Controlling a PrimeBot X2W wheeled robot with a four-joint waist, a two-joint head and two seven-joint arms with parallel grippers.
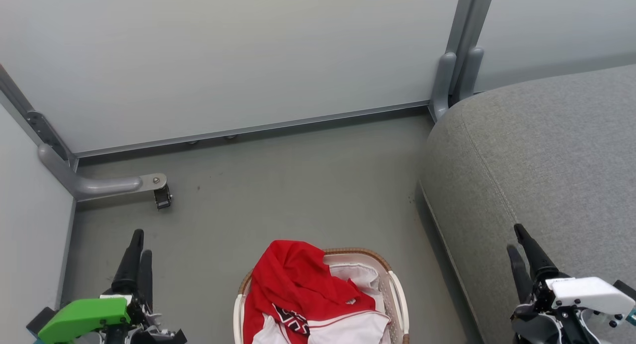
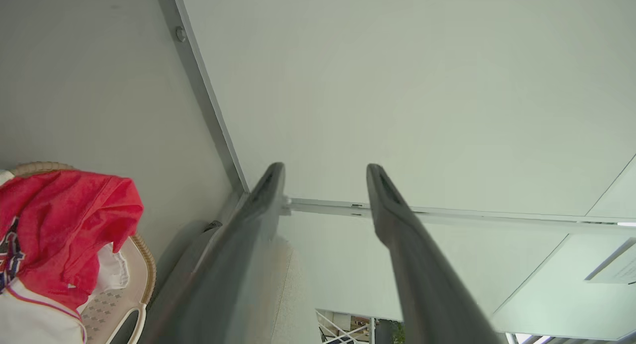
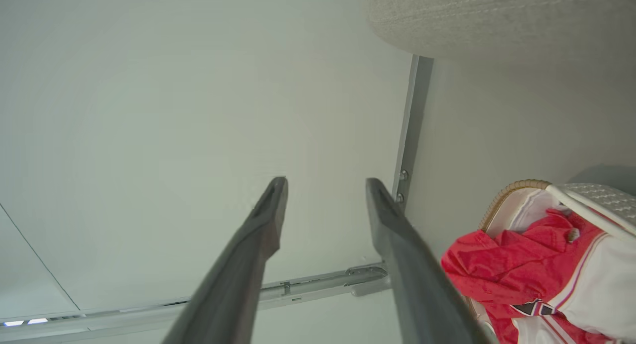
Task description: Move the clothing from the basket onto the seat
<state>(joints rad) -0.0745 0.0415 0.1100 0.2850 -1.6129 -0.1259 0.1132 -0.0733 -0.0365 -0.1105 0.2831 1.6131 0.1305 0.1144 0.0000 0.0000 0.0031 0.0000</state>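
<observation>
Opening pickup step: holding left gripper (image 1: 140, 243) and right gripper (image 1: 514, 237) spread-jawed, empty, flanking basket (image 1: 399, 289) — likely needing reach onto clothing (image 1: 293, 282) draped over far rim, then carrying to seat (image 1: 546, 160).

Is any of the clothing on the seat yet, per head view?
No: the clothing lies heaped in the basket on the floor, apart from the grey seat.
</observation>
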